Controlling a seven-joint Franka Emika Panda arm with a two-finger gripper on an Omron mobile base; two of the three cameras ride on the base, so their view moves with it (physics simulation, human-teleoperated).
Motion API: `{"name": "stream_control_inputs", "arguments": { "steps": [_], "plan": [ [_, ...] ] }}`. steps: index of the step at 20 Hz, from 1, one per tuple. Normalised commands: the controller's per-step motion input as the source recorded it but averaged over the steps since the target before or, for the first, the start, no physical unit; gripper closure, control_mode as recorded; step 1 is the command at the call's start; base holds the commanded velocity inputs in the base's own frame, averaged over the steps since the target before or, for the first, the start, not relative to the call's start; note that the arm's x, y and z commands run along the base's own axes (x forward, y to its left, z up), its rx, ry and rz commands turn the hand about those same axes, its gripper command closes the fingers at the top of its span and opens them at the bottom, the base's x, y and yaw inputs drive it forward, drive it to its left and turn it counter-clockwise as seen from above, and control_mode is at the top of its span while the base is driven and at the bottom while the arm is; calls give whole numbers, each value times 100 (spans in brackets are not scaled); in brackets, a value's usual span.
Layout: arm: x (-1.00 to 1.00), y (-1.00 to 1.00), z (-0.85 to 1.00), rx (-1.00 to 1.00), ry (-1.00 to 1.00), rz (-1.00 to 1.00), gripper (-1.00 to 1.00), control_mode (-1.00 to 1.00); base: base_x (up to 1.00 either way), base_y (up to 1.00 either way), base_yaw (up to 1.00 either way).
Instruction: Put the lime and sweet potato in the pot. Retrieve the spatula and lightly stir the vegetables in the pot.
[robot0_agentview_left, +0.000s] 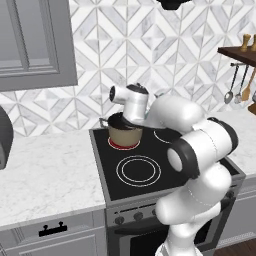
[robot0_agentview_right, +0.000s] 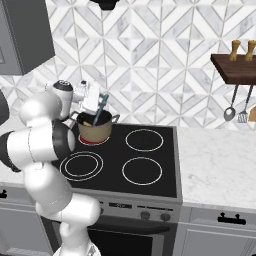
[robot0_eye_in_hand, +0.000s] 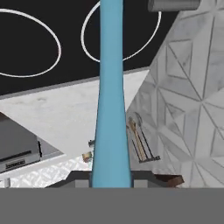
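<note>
The tan pot (robot0_agentview_right: 96, 131) stands on the stove's back left burner, also seen from the other side (robot0_agentview_left: 124, 136). My gripper (robot0_agentview_right: 99, 106) hangs just above the pot, shut on the blue spatula (robot0_agentview_right: 101, 109), which slants down into the pot's dark inside. In the hand view the spatula's blue handle (robot0_eye_in_hand: 110, 109) runs up the middle from between my gripper (robot0_eye_in_hand: 110, 181). A small yellowish patch (robot0_agentview_right: 86, 123) lies inside the pot; I cannot tell whether it is the lime or the sweet potato. In the left base view my wrist hides the gripper.
The black stove (robot0_agentview_right: 150, 170) has three bare burners. Marble counter (robot0_agentview_left: 45, 175) runs to both sides. A wooden wall shelf (robot0_agentview_right: 235, 67) with hanging utensils (robot0_agentview_right: 230, 112) is at the right. A dark appliance (robot0_agentview_left: 4, 137) sits at the far left.
</note>
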Motion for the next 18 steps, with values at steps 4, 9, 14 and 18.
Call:
{"name": "stream_control_inputs", "arguments": {
  "steps": [4, 9, 14, 18],
  "plan": [
    [60, 45, -36, -10, 0, 13, 100, -100, 0, 0, 0],
    [51, 15, 17, -3, -3, 4, 100, -100, 0, 0, 0],
    [55, 11, 3, -1, -1, 0, 100, -100, 0, 0, 0],
    [61, 17, -41, -8, -5, 2, 100, -100, 0, 0, 0]
  ]
}}
